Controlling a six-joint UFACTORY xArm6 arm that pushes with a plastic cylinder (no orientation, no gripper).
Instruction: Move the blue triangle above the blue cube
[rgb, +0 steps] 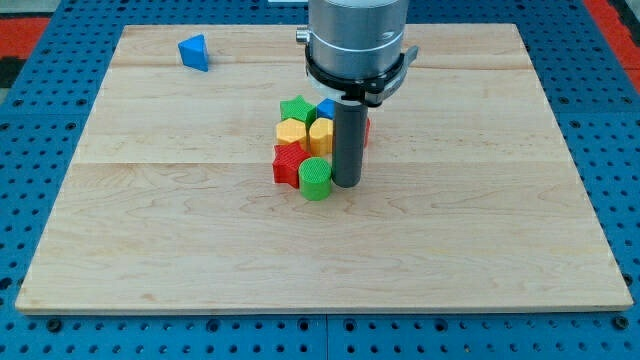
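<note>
**Rod tip set beside a block cluster; blue triangle far off at the board's top left**

At the view's bottom, a blue perforated base (300, 340) is seen, on which a pale wooden board (450, 250) is laid. Near the board's middle, a green cylinder (315, 178) is found, touching a red star-shaped block (287, 163). My tip (346, 184) is placed just beside the cylinder, at its right. No jaws are carried; the arm ends in a plain rod. Behind these, two yellow blocks (291, 130) (320, 135) and a green star (295, 108) are packed together. A blue block (326, 108), only partly seen, is tucked behind the rod, and a sliver of red (366, 128) is seen at the rod's right. Farthest, the blue triangle (194, 52) is set well apart, near the top left corner.
</note>
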